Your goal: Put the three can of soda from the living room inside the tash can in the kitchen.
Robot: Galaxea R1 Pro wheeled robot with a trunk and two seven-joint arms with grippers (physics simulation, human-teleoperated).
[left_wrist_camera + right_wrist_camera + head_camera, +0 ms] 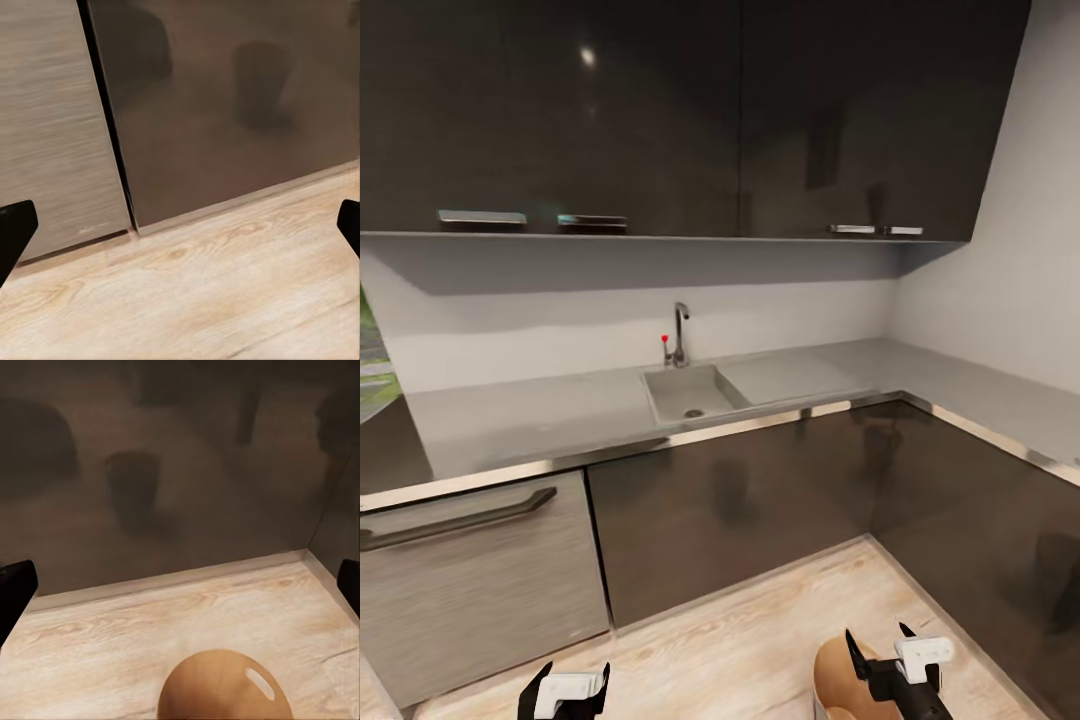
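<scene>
**A:** Where are you standing, and where is the trash can?

**B:** I am facing the corner of the kitchen, with the sink [690,392] and faucet [679,335] ahead of me across the grey counter [520,420]. The trash can [845,685] is sitting on the wood floor [760,630] just below and in front of my right gripper [880,655]. In the right wrist view I am looking down into its tan-brown inside [225,690], with the handle slot [259,681] showing near the rim.

**A:** Why are you hanging the right gripper there?

**B:** I am judging it as not lined up over the pail's mouth, the spot for a drop. I am not seeing any of the 3 soda cans at this moment.

**A:** What are your hands doing?

**B:** My right gripper's 2 fingers are standing wide apart, holding nothing and touching nothing. My left gripper [565,690] is also spread wide and empty, pointing at the floor beside the dark cabinet door [225,105] and the lighter wood-grain panel [52,120].

**A:** How far along is the job?

**B:** I cannot tell whether any cans are lying in the pail; its bottom is out of sight.
</scene>
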